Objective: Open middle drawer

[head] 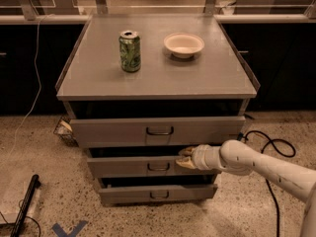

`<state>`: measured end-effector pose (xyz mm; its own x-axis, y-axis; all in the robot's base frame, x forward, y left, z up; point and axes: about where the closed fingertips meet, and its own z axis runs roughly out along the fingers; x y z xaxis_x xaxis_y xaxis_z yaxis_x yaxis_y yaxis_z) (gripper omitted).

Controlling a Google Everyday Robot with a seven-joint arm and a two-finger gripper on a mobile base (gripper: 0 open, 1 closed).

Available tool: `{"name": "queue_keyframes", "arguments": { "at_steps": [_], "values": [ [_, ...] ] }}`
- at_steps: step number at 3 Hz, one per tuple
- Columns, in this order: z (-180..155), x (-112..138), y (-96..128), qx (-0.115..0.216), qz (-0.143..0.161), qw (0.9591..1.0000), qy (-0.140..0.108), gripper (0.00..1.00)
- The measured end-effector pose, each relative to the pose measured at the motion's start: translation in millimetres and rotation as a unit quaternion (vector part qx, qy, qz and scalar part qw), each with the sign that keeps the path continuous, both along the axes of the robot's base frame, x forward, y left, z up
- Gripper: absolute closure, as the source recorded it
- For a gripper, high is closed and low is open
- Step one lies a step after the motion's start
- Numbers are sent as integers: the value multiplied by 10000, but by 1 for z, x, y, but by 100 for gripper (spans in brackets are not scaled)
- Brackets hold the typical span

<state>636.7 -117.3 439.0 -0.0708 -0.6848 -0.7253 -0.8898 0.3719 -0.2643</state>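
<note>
Gripper (185,158) at the upper edge of the middle drawer (128,167), second of three fronts under the cabinet top (207,78), just right of its loop handle (158,167); how wide its grip stands cannot be told, and the drawer looks barely out, so most of the outward pull is not yet done.

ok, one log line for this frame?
tool: at upper edge of middle drawer front, right of its handle | cabinet top: green can, bowl
</note>
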Motion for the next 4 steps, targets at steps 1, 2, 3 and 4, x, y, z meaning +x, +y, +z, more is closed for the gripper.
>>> {"name": "queue_keyframes", "arguments": {
  "at_steps": [1, 2, 3, 4],
  "values": [
    [-2, -5, -1, -44, 19, 10000, -8, 100],
    [-4, -30, -16, -100, 2, 9999, 29, 100],
    [-3, -38, -18, -116, -6, 9999, 27, 100],
    [4, -39, -17, -140, -10, 9999, -79, 100]
  ]
}}
